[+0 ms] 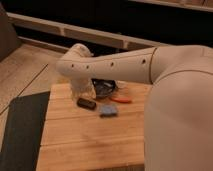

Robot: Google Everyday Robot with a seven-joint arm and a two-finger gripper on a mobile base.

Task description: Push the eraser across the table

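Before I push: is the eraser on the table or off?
On: the dark eraser lies flat on the table, well below the gripper.
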